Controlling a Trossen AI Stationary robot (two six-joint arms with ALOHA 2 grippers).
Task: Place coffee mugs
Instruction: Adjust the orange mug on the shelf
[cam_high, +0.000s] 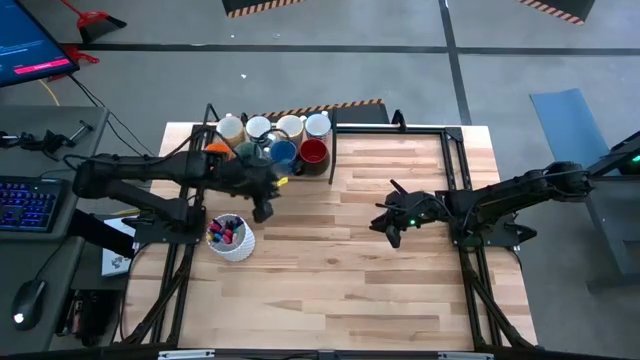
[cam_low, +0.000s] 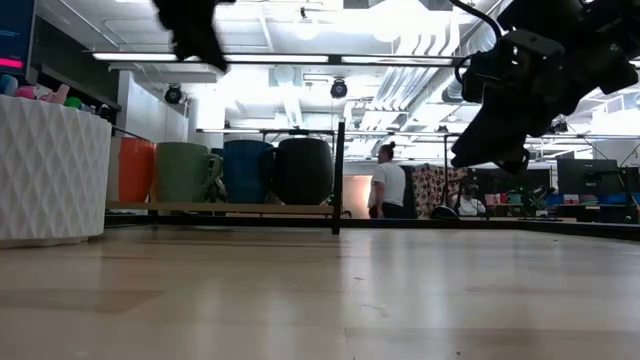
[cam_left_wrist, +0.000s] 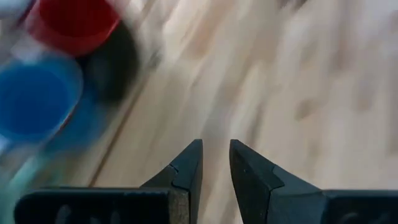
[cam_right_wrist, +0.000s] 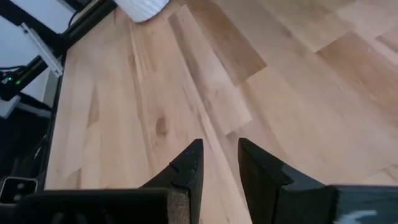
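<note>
Eight mugs stand in two rows on a low tray (cam_high: 330, 165) at the table's far edge. The back row is white/cream (cam_high: 290, 126). The front row is orange (cam_high: 215, 150), green (cam_low: 185, 172), blue (cam_high: 283, 153) and dark red (cam_high: 313, 152). My left gripper (cam_high: 265, 207) hovers just near of the blue mug, slightly open and empty. Its wrist view shows the blue mug (cam_left_wrist: 34, 99) and red mug (cam_left_wrist: 74, 22) blurred, off to one side of its fingers. My right gripper (cam_high: 388, 230) hangs above bare wood at mid-table, slightly open and empty.
A white diamond-patterned pen holder (cam_high: 231, 238) with markers stands on the table's left side, just near of my left gripper. A black post (cam_low: 338, 175) rises at the tray's right end. Bare wood (cam_high: 340, 280) spreads over the table's middle and near side. A person stands far behind the table.
</note>
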